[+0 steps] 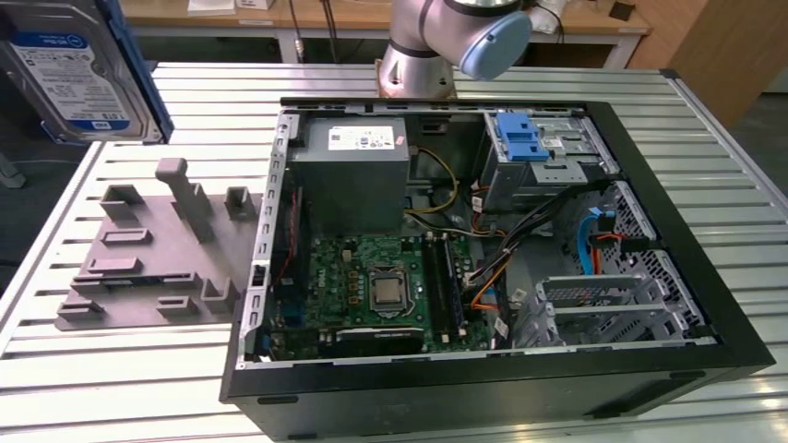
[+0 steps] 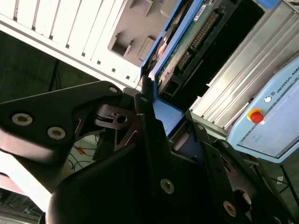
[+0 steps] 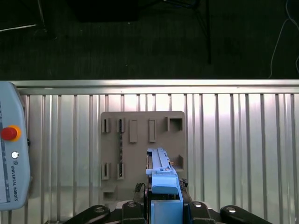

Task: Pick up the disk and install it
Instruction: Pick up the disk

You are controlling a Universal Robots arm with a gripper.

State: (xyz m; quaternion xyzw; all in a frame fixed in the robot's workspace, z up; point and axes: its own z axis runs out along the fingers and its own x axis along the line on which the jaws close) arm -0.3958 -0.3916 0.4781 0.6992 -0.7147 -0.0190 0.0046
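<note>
Blue plastic frames the disk (image 1: 77, 74), which hangs high at ten o'clock in the exterior view. It is well apart from the table (image 1: 148, 369) and above the grey fixture plate (image 1: 154, 249), which lies at nine o'clock of the open computer case (image 1: 493, 397).

The hold looks to be on one end of the carrier frame alone. The main risk, as a judgement, is that the drive tilts or slides in the grip while it travels. A tilted drive would likely catch on the case's rim or jam at the mouth of a bay.

Inside the case, the power supply (image 1: 357, 157) stands at eleven o'clock. The blue latch (image 1: 523, 138) sits on its silver cage (image 1: 560, 161) at one o'clock, and loose cables (image 1: 591, 242) drape at three o'clock. A low or skewed path could snag those cables or knock the latch. A drop from this height could hurt the drive or the motherboard (image 1: 369, 286).

The end effector (image 3: 164, 209) is pressed together on the disk's blue frame. In the first wrist view the frame stands straight out from between its black fingers. In the second wrist view the fingers (image 2: 148, 116) pinch the frame's edge, with the drive's green circuit board (image 2: 187, 42) facing the camera. It touches nothing else.
</note>
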